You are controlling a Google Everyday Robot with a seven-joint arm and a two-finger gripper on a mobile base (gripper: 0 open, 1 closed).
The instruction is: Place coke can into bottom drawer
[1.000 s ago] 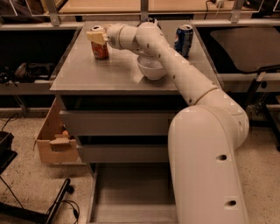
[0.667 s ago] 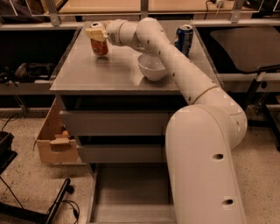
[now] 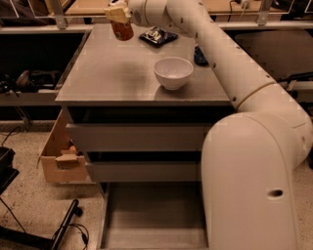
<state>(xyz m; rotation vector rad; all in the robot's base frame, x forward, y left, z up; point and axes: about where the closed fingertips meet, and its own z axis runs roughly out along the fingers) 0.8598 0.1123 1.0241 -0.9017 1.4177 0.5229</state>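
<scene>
Lifted off the surface (image 3: 105, 75) since before, the coke can (image 3: 122, 31) hung gripped by the end effector (image 3: 118, 16) — white bowl (image 3: 173, 72) and dark packet (image 3: 157, 35) nearby — upright, long axis vertical.

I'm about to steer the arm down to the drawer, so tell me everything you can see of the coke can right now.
The coke can is a small orange-red metal can. Only its lower body shows, since the gripper covers its top, jaws closed on it from the side. It hangs roughly upright, seemingly clear of the surface, above the back left of the grey cabinet top. Nothing but the gripper touches it. No dents or spills are visible.
</scene>
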